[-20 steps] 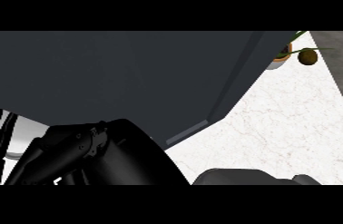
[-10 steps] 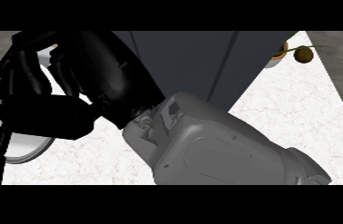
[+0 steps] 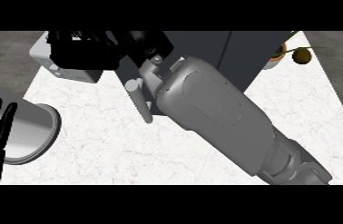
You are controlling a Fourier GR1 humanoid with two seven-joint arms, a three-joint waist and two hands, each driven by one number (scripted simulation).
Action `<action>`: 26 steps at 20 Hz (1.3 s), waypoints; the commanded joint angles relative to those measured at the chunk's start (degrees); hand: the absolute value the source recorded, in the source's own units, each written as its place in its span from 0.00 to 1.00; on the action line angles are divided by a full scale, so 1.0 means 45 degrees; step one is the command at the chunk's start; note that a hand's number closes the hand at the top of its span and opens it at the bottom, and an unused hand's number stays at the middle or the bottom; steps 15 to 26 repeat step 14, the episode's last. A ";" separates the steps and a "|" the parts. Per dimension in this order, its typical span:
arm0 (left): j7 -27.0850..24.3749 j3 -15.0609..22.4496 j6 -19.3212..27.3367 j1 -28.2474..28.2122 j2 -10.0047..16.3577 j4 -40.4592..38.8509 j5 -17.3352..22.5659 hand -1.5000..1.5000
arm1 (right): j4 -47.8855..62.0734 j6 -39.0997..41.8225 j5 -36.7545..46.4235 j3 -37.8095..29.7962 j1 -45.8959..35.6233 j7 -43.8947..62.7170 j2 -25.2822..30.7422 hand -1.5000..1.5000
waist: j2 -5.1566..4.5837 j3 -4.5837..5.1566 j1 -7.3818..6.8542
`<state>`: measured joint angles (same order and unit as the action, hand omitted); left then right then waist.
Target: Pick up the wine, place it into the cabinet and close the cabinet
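My right forearm [image 3: 214, 114] runs from the lower right up to the dark cabinet [image 3: 234, 55] at the back of the counter. Its black right hand [image 3: 90, 51] sits at the top left, against the cabinet's left side. A grey bar handle [image 3: 140, 103] sticks out just left of the wrist, on a dark door panel [image 3: 130, 75] seen nearly edge-on. The arm hides the cabinet's left front. No wine bottle shows anywhere. My left hand's black fingers just show at the left edge.
A grey appliance [image 3: 57, 64] stands at the back left, partly behind the hand. A round metal pan [image 3: 30, 132] lies at the left edge, behind my left hand's black fingers. A potted plant [image 3: 295, 53] is at the back right. White marble counter [image 3: 134, 155] lies in front.
The right arm has swung up and to the right, with the hand now farther back at the cabinet's left side. The cabinet fills less of the view, and the pan and appliance show.
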<state>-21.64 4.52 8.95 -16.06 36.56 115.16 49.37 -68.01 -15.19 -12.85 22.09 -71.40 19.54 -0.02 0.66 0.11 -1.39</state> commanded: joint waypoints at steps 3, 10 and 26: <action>0.0196 -0.0242 -0.0345 0.0334 -0.0044 -0.0260 -0.0055 0.00 | 0.2469 0.0980 -0.0005 -0.1338 -0.0077 -0.1705 0.0684 1.00 | -0.0271 -0.0011 -0.0016; 0.0749 -0.0280 0.0232 0.0297 -0.0083 0.0301 -0.0028 0.00 | 0.2874 0.1118 0.0838 -0.0983 0.0491 -0.2474 0.1335 1.00 | -0.0244 -0.0013 -0.0055; 0.0386 0.0433 0.0224 0.0689 -0.0640 -0.0121 -0.0552 0.00 | 0.3265 0.1171 0.0915 -0.1029 0.0254 -0.2566 0.1122 1.00 | -0.0313 -0.0001 0.0011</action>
